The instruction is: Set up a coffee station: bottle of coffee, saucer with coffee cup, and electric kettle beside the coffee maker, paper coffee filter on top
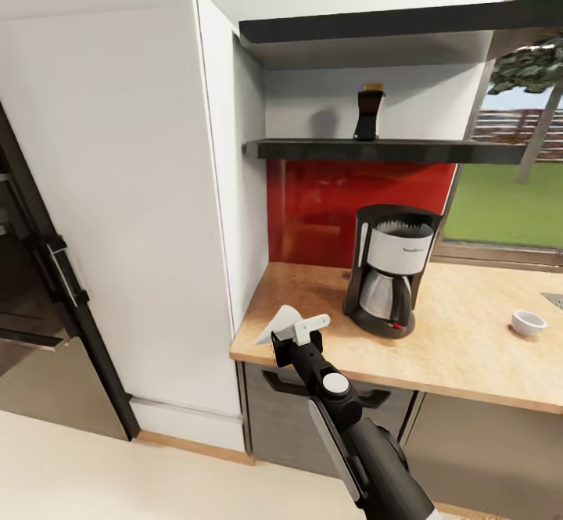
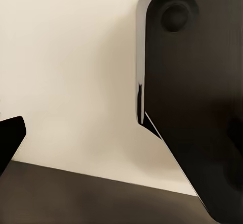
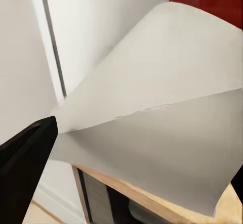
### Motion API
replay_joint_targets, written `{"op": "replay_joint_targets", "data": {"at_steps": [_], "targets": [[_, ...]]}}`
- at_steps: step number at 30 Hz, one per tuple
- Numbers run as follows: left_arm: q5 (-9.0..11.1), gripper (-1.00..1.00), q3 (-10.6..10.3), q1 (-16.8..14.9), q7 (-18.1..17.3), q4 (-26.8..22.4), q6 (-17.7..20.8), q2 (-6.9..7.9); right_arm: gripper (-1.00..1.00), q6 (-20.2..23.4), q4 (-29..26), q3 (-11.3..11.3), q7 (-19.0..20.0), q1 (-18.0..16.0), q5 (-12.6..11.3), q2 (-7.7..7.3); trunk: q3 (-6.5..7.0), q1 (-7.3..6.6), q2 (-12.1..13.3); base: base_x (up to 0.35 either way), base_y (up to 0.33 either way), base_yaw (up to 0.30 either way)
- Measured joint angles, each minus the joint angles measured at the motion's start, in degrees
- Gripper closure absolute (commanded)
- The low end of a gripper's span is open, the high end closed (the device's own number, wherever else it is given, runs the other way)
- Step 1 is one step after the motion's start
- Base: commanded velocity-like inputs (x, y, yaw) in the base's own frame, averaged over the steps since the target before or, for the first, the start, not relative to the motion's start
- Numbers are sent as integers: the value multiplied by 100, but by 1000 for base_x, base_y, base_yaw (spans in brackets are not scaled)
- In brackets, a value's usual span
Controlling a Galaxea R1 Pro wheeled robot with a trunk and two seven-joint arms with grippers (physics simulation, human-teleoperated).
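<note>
The black and silver coffee maker (image 1: 389, 270) stands on the wooden countertop (image 1: 469, 348), near the red backsplash. A dark bottle of coffee (image 1: 369, 112) with a gold cap sits upright on the black shelf (image 1: 375, 149) above it. My right gripper (image 1: 301, 332) hovers over the counter's front left corner, left of the coffee maker, and is shut on a white paper coffee filter (image 1: 283, 320). Seen from the right wrist, the filter (image 3: 152, 107) fans out wide beside one black finger (image 3: 25, 168). A small white coffee cup (image 1: 528, 322) rests on the counter at the right.
A tall white cabinet (image 1: 133, 191) stands left of the counter, with a dark oven (image 1: 31, 285) beyond it. A window (image 1: 508, 191) lies at the right. The left wrist view shows a dark part of the robot's body (image 2: 192, 107) over the cream floor (image 2: 71, 72).
</note>
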Motion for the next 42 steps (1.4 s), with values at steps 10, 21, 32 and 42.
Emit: {"op": "replay_joint_targets", "data": {"at_steps": [10,21,32,42], "targets": [[0,-100,-10,0,2,0,-1,-7,100,0,5,-1,0,0,1,0,34,3,1,-98,0,-280],[0,-100,-3,0,2,0,-2,0,100,0,14,-15,-1,-1,1,0,43,1,0,-160,0,-149],[0,-100,-4,0,2,0,-2,5,100,0,15,-17,-1,-1,1,0,43,0,0,-2,0,-6],[0,-100,-3,0,1,0,-2,8,100,0,3,-18,0,0,-7,0,44,0,1,0,0,-237]]}}
